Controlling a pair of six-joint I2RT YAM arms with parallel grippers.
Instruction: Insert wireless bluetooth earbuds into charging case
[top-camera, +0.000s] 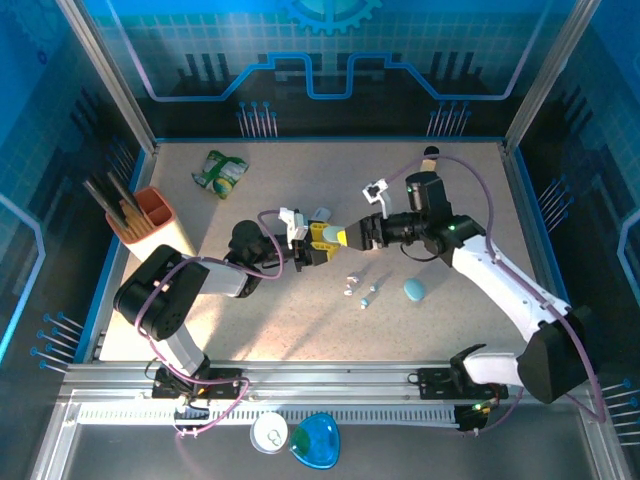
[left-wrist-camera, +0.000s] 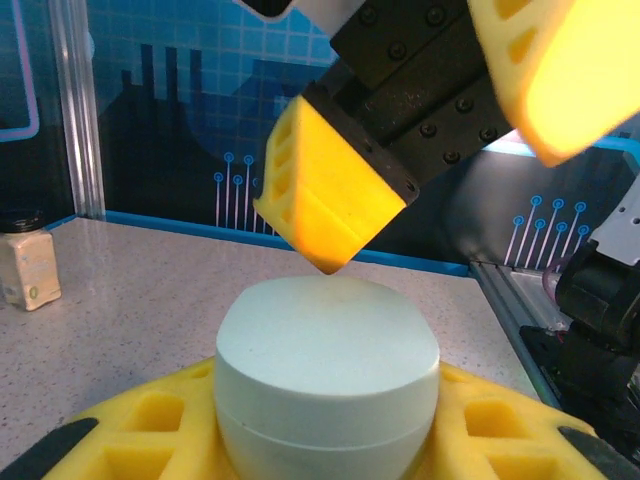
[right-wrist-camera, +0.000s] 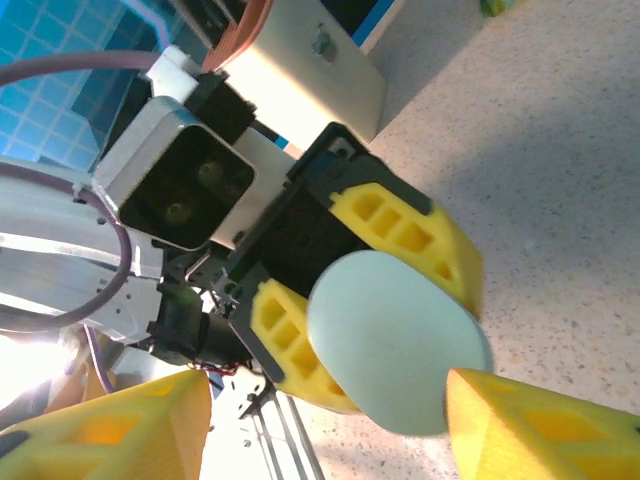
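Top external view, centre left: the case (left-wrist-camera: 328, 375) was clamped in the left gripper (top-camera: 318, 243). The right gripper (top-camera: 352, 237) was spread apart against it. Lower right, the earbuds (top-camera: 350, 285) were left lying on the table (top-camera: 250, 320). They were judged light, slick and tiny, best pinched across their bodies.

An orange holder (top-camera: 152, 212) stands at the left edge of the speckled table (top-camera: 250, 330) with dark sticks (top-camera: 108, 195) leaning out of it. A crumpled green-and-white packet (top-camera: 221, 173) lies apart from it, toward the far side. A small cream jar (left-wrist-camera: 28, 268) with a dark lid stands upright near the far edge — and on the near ledge a round white disc (top-camera: 269, 432) lies just beside a blue heart-shaped piece (top-camera: 316, 441).
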